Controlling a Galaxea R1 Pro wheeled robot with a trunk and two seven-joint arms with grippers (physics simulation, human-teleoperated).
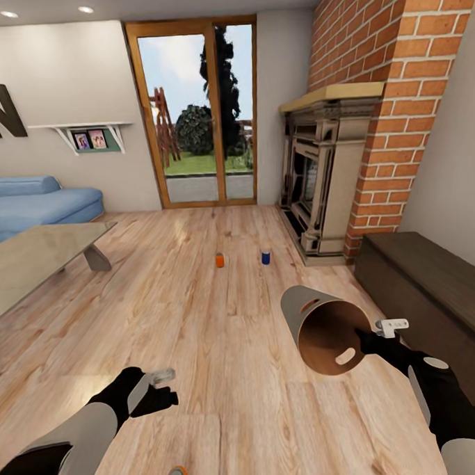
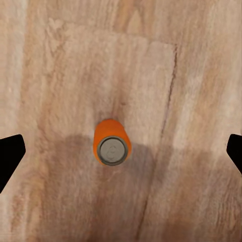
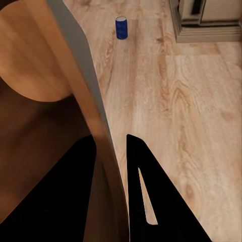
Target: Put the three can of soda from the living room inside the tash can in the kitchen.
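A light wood plank floor [image 1: 221, 322] runs to wood-framed glass doors [image 1: 196, 114] showing a sunlit garden. A brick fireplace [image 1: 331, 170] stands right, a blue sofa [image 1: 34, 203] and glass coffee table [image 1: 37, 258] left, 2 ceiling lights [image 1: 44, 11] above.

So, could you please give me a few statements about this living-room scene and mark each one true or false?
1. The right hand grips the trash can by its rim. True.
2. The trash can stands upright on the floor. False: it is held tilted, with its opening facing the camera.
3. An orange can stands on the wood floor directly below the open left hand. True.
4. The blue can lies inside the trash can. False: it stands on the floor near the fireplace.
5. The left hand holds a can. False: it holds nothing.
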